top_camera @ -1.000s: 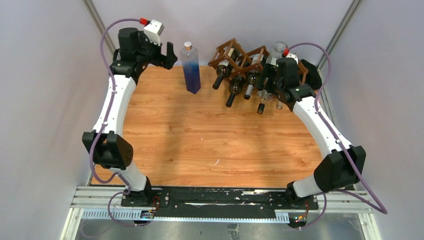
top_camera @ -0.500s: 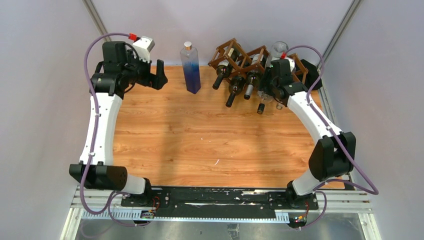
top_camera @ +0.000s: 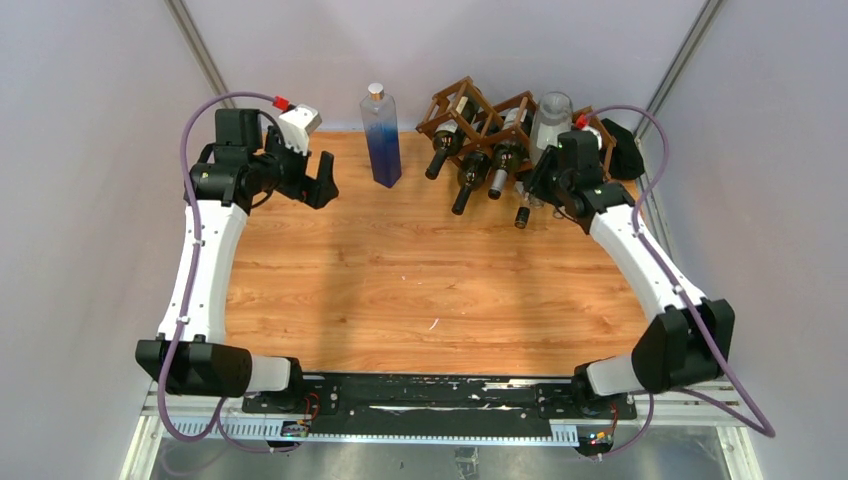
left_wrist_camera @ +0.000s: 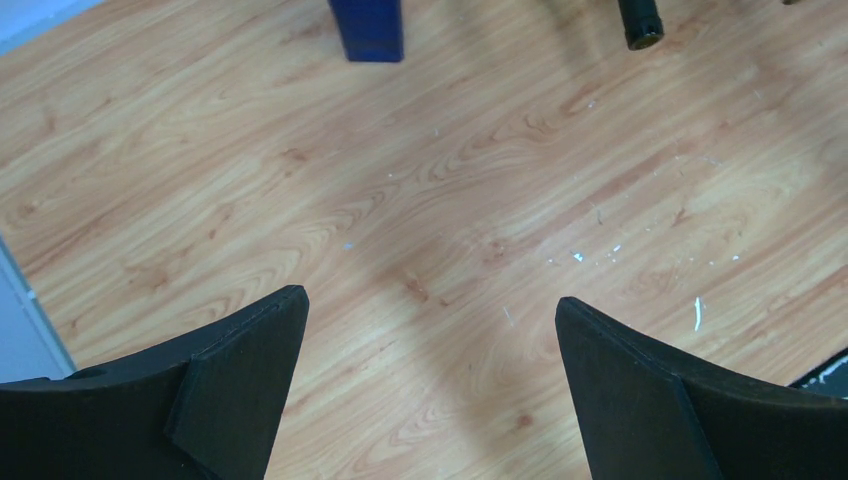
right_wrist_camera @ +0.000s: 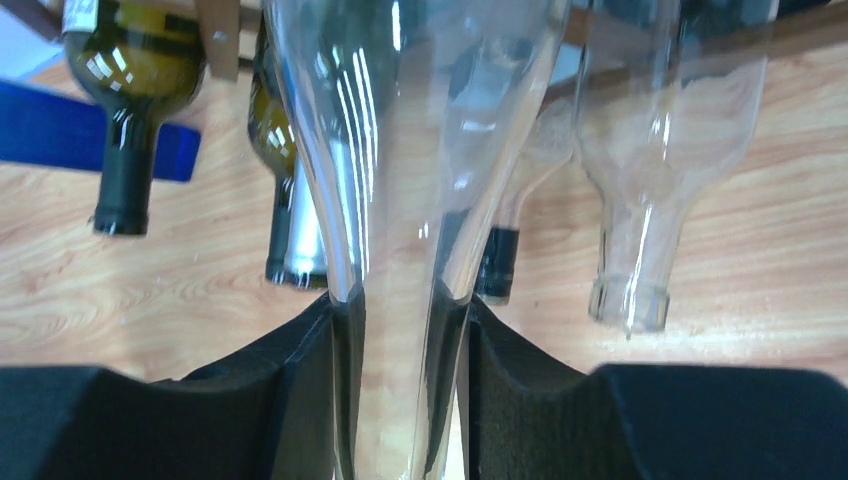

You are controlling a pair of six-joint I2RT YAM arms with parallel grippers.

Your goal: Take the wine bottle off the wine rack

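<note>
Two changes show against a second ago. The right gripper (right_wrist_camera: 400,320) has gone from wide open to a tight clamp on the neck of the clear bottle (top_camera: 551,112). The left arm has drawn back from beside the blue bottle (top_camera: 381,140) toward the near edge of the table (top_camera: 400,290). The left gripper (left_wrist_camera: 430,300) now gapes at full spread over bare wood, holding nothing.

The clear bottle lies at the right part of the rack (top_camera: 470,105), at the table's far right, neck toward the near edge. From above, the right wrist hides that neck and the rack's right end, so I cannot tell whether the body still sits in a cell. The wrist view cuts the body off at the top edge.

The rack is dark brown, thin wooden slats crossed into diamond cells. The held bottle is transparent glass, its shoulder tapering to a slim neck between matte black fingers (right_wrist_camera: 300,400). Green bottles (right_wrist_camera: 130,90) with dark caps poke out beside it, and a second clear one (right_wrist_camera: 640,200). The table is pale wood grain with small white scuffs
</note>
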